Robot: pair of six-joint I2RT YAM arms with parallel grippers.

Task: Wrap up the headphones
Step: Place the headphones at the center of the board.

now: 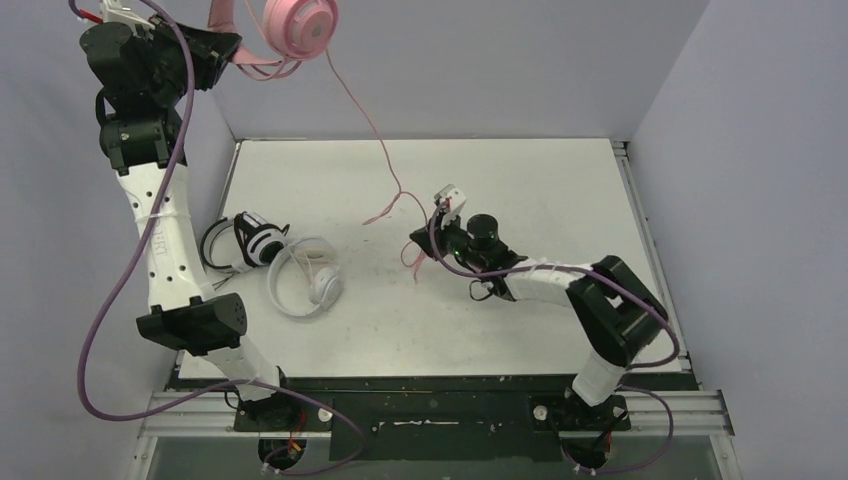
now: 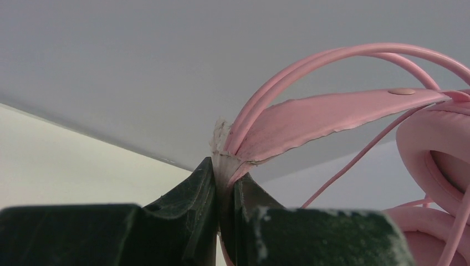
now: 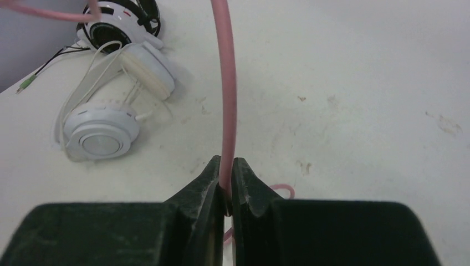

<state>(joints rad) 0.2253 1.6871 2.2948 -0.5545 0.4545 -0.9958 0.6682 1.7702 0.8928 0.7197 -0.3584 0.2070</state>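
High at the back left, my left gripper [image 1: 232, 52] is shut on the headband of the pink headphones [image 1: 300, 25], and they hang in the air. In the left wrist view the jaws [image 2: 224, 166] pinch the frayed end of the pink band [image 2: 332, 113]. The pink cable [image 1: 375, 140] trails down to the table, where my right gripper [image 1: 418, 245] is shut on it; in the right wrist view the cable [image 3: 227, 83] runs straight up from between the fingertips [image 3: 226, 166]. The black-and-white headphones [image 1: 255, 240] and the white headphones [image 1: 310, 280] lie side by side at the table's left.
Grey walls [image 1: 480, 70] close the table at the back and on both sides. The black-and-white pair [image 3: 119, 22] and the white pair [image 3: 111, 122] lie left of my right gripper. A black rail [image 1: 450, 410] with both arm bases runs along the near edge.
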